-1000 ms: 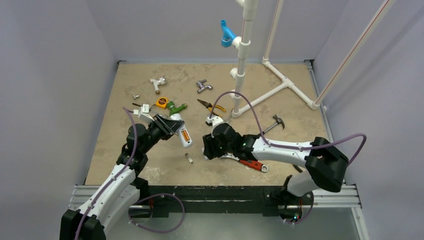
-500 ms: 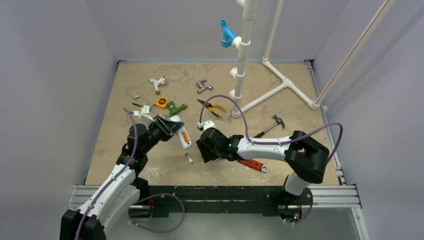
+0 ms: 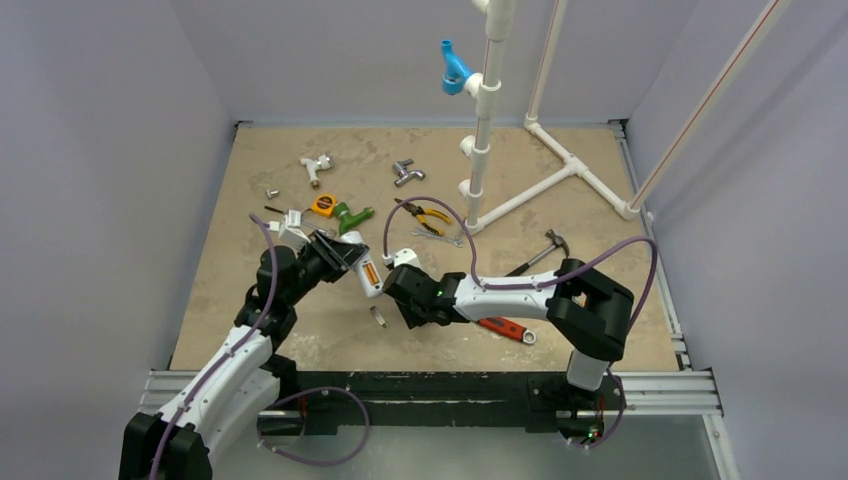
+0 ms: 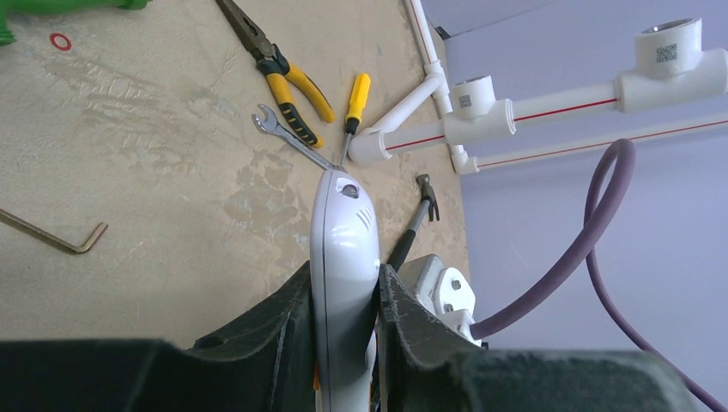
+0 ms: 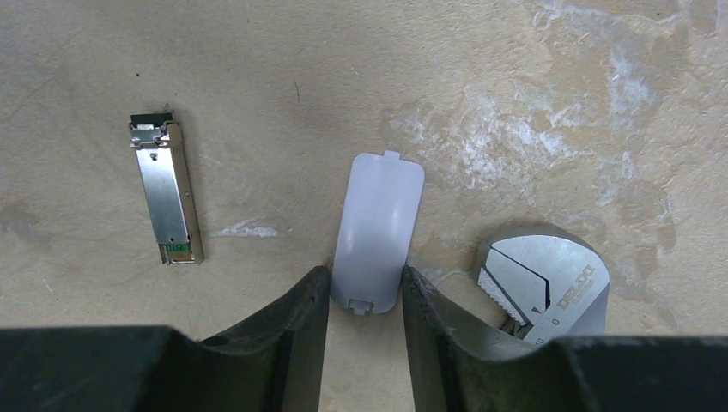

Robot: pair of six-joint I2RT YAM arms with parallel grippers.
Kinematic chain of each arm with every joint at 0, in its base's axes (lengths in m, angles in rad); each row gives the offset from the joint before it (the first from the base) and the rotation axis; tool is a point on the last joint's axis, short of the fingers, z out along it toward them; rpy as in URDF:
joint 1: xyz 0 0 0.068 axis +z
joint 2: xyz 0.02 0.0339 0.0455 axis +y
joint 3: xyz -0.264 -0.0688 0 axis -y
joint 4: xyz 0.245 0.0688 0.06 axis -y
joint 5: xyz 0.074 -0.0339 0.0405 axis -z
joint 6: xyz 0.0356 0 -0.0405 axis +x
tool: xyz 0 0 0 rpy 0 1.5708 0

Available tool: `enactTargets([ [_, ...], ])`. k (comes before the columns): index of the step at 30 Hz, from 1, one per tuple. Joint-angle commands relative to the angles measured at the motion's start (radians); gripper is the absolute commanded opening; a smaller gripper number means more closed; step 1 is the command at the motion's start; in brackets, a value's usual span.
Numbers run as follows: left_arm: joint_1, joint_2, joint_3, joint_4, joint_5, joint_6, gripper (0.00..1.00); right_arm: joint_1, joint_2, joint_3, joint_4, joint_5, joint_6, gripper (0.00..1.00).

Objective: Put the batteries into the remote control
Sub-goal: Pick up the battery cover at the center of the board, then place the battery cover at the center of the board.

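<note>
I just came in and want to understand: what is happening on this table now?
The left gripper holds the white remote, an orange battery showing in it. The right gripper is down at the table, its fingers either side of the loose white cover; whether it grips yet is unclear.

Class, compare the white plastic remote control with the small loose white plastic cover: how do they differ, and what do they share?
The white plastic remote control is clamped between the left fingers, off the table; the small white plastic cover lies flat on it, between the right fingers. The remote control is a thick rounded body; the cover a thin tabbed plate. Both are white plastic.
</note>
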State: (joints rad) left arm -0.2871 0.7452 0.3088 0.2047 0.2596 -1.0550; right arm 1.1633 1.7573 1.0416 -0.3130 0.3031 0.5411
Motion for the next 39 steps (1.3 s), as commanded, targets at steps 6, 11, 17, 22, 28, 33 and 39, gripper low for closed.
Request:
enactTargets([
  [6,0.009,-0.002,0.020,0.077,0.016,-0.006,0.00,0.013,-0.039,0.012,-0.054,0.073,0.001,0.24],
  [11,0.009,0.011,0.020,0.099,0.021,-0.013,0.00,0.013,-0.146,-0.015,-0.002,0.054,-0.062,0.22],
  [17,0.009,0.051,0.015,0.190,0.042,-0.044,0.00,0.010,-0.297,-0.024,0.021,0.073,-0.126,0.22],
  [22,0.009,0.108,-0.036,0.425,0.094,-0.098,0.00,0.000,-0.398,0.032,-0.024,0.060,-0.193,0.22],
  [28,-0.022,0.164,-0.131,0.721,0.078,-0.163,0.00,-0.002,-0.433,0.130,-0.056,0.018,-0.205,0.20],
  [33,-0.076,0.181,-0.131,0.762,0.033,-0.158,0.00,-0.002,-0.373,0.201,-0.090,0.004,-0.200,0.20],
  [39,-0.092,0.197,-0.131,0.780,0.022,-0.163,0.00,-0.002,-0.316,0.269,-0.127,-0.004,-0.185,0.20],
])
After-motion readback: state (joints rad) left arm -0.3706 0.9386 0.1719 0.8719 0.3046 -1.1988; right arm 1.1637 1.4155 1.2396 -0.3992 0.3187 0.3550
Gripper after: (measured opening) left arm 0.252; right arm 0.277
